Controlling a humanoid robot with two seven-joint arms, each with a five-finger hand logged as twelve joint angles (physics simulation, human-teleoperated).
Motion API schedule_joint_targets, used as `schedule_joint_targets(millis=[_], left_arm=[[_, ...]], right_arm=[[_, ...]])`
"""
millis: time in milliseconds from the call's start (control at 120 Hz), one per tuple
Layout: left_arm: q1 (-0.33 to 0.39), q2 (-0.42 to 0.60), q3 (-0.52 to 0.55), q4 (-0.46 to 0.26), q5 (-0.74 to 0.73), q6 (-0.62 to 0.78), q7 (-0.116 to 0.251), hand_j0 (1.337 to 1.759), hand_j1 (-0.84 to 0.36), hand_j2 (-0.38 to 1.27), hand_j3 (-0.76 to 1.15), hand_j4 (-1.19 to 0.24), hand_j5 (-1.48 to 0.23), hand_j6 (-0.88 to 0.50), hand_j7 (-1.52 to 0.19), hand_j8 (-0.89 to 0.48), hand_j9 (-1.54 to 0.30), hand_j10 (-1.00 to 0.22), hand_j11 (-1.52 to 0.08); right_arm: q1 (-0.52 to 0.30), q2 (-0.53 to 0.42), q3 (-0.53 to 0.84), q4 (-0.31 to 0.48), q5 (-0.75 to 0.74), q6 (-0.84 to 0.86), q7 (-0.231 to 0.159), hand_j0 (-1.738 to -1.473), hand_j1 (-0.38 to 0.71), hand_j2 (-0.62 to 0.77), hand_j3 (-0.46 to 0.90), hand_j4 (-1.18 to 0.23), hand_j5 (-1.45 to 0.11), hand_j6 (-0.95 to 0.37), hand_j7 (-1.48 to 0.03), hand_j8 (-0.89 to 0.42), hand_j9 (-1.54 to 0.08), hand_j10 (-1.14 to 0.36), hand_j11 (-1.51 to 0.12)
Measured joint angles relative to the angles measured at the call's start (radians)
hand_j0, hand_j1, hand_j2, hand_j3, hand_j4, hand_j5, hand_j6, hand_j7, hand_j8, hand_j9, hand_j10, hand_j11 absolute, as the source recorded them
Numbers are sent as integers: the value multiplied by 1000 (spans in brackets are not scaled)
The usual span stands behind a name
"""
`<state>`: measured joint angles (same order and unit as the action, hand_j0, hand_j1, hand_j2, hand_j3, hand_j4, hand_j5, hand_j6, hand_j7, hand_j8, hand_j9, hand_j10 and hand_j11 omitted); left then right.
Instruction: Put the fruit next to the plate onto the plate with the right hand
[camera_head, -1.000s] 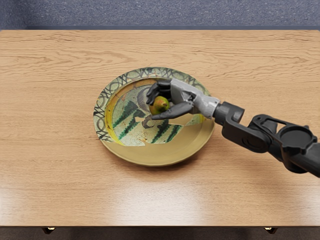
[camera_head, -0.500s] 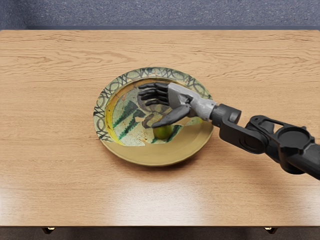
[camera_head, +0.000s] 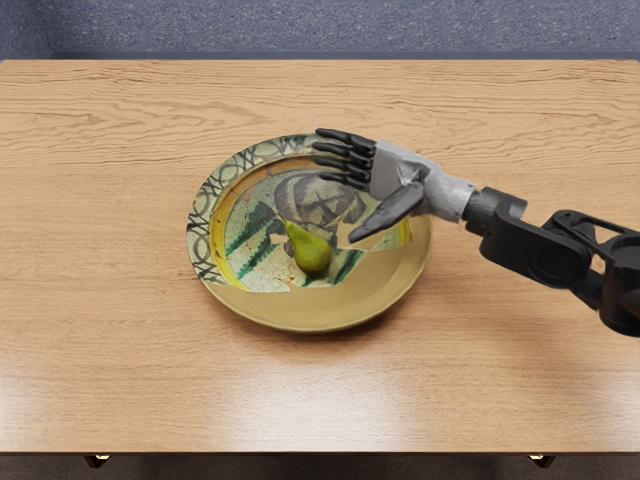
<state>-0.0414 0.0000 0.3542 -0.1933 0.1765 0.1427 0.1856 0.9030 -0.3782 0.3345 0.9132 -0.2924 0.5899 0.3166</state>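
Observation:
A green-yellow pear (camera_head: 309, 249) lies on its side inside the round patterned plate (camera_head: 222, 184), near the plate's middle, with its narrow end pointing up-left. My right hand (camera_head: 358, 186) hovers over the plate's upper right part, up and to the right of the pear, and is not touching it. Its fingers are spread wide and hold nothing. The right arm (camera_head: 540, 248) runs in from the right edge. No left arm shows.
The plate sits on a wooden table (camera_head: 120, 330) whose front edge runs along the bottom of the picture. A blue-grey speckled surface shows beyond the table's far edge.
The right hand let go of the pear, opened its fingers and drew back up and to the right. The pear dropped onto the plate and now lies there free.

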Motion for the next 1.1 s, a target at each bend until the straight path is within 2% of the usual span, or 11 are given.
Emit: schedule_joint_targets(millis=[158,250,450,642,1100], left_arm=[[0,0,0,0,0,0,0,1658,349,0,0,0,0,0,0,0,0,0,0],[0,0,0,0,0,0,0,1658,349,0,0,0,0,0,0,0,0,0,0],[0,0,0,0,0,0,0,1658,349,0,0,0,0,0,0,0,0,0,0],[0,0,0,0,0,0,0,1658,349,0,0,0,0,0,0,0,0,0,0],[0,0,0,0,0,0,0,1658,349,0,0,0,0,0,0,0,0,0,0]], right_arm=[[2,-98,-4,116,105,16,-62,-1658,-279,-10,0,-60,-78,-61,-79,-60,-78,-61,-78],[2,-143,-5,175,146,19,-85,-1658,-284,-9,0,-56,-73,-56,-73,-55,-73,-56,-73],[-3,-249,-8,264,232,21,-140,-1658,-289,-8,0,-51,-67,-51,-67,-51,-67,-51,-67],[-8,-353,-35,320,278,21,-153,-1658,-290,-8,0,-49,-65,-49,-65,-49,-65,-49,-65],[-19,-473,-67,331,311,21,-155,-1658,-290,-8,0,-49,-66,-48,-66,-49,-66,-49,-66]])
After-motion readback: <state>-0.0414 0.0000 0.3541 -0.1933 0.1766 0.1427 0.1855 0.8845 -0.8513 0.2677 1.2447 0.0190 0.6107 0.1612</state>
